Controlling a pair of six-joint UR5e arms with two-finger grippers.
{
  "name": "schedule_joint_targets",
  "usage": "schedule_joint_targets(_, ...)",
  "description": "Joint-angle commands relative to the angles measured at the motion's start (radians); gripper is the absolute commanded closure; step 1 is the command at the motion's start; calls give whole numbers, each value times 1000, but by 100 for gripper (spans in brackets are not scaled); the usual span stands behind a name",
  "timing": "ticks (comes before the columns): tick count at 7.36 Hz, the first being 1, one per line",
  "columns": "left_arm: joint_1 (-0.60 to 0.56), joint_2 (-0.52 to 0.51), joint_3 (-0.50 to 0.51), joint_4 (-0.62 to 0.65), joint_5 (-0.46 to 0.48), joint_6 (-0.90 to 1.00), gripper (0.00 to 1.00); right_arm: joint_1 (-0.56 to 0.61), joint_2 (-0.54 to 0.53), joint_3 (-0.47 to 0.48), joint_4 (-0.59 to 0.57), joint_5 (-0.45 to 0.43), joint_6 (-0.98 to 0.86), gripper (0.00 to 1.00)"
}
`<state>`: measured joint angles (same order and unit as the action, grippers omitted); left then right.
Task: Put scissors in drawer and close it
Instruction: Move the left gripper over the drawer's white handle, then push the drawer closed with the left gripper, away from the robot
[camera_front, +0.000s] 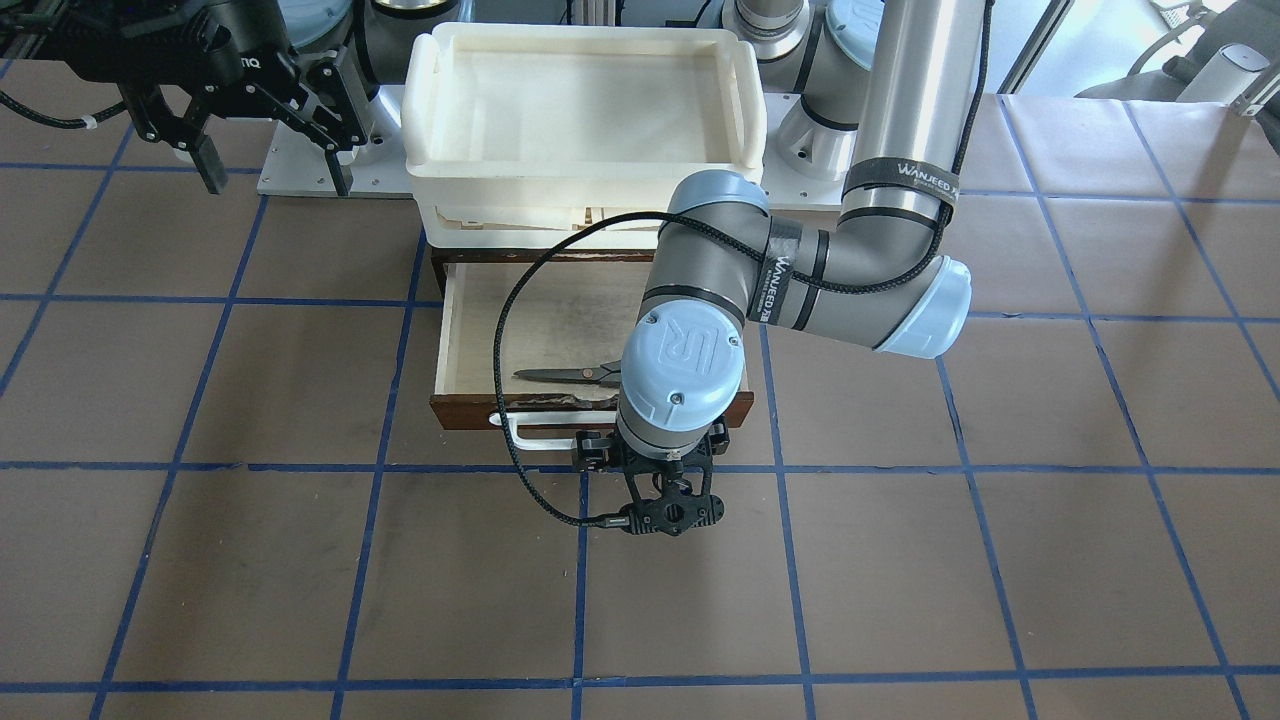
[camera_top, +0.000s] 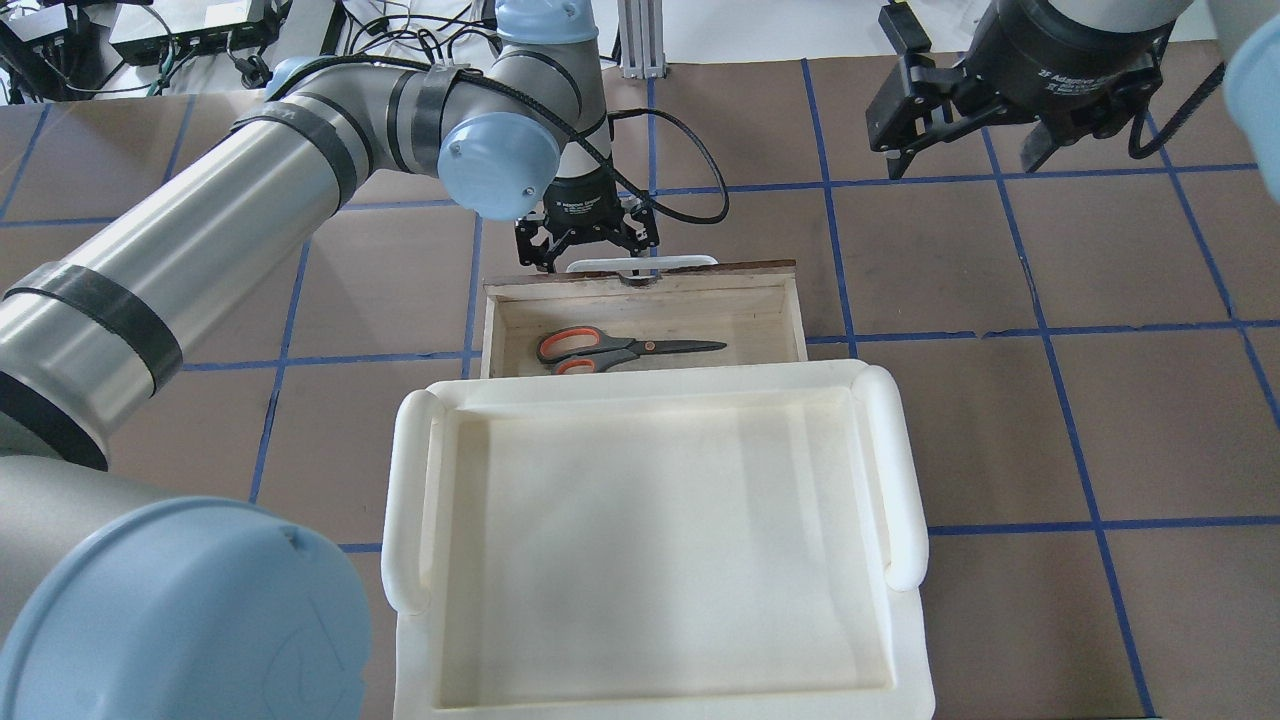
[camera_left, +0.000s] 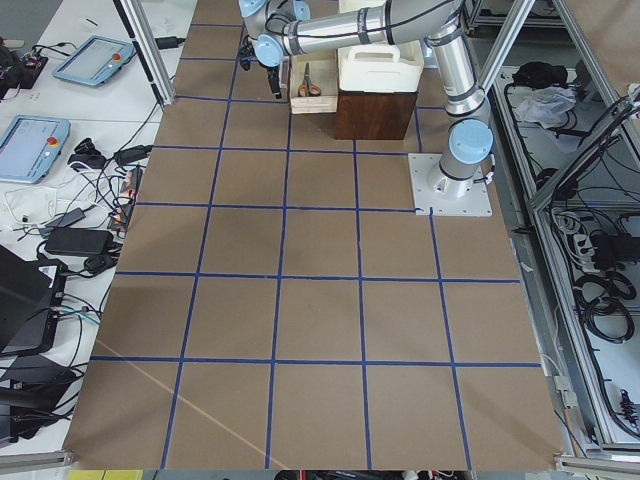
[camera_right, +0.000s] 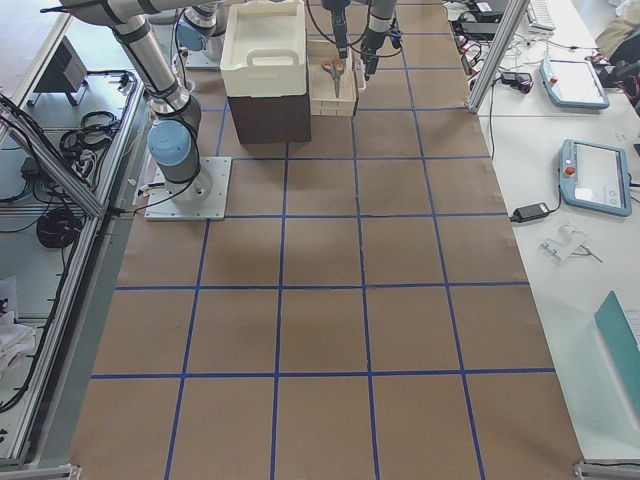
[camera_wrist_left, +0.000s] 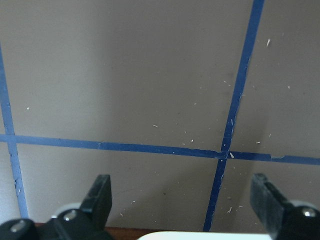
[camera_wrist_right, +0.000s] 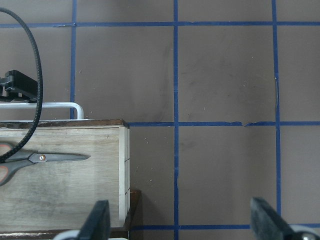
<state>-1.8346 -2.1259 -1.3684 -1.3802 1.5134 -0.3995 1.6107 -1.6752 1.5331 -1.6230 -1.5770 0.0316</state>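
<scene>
The scissors lie flat inside the open drawer, orange-red loops towards the robot's left. They also show in the front view and the right wrist view. The drawer sticks out from under the cream tray, and its white bar handle faces away from the robot. My left gripper points down just beyond the drawer front, by the handle's end. It is open and empty, with its fingers wide apart. My right gripper hangs open and empty above the table, to the drawer's right.
A large cream plastic tray sits on top of the brown cabinet, right behind the drawer. The left arm's black cable loops over the drawer. Brown table surface with blue tape lines lies beyond the handle.
</scene>
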Motion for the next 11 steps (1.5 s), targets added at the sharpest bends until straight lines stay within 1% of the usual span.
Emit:
schedule_joint_targets(1, 0, 17, 0, -37, -4, -21, 0, 0, 0, 1, 0, 0, -2, 0)
schedule_joint_targets(5, -2, 27, 0, -69, -22, -50, 0, 0, 0, 1, 0, 0, -2, 0)
schedule_joint_targets(11, 0, 43, -1, -143, -22, -94, 0, 0, 0, 1, 2, -1, -2, 0)
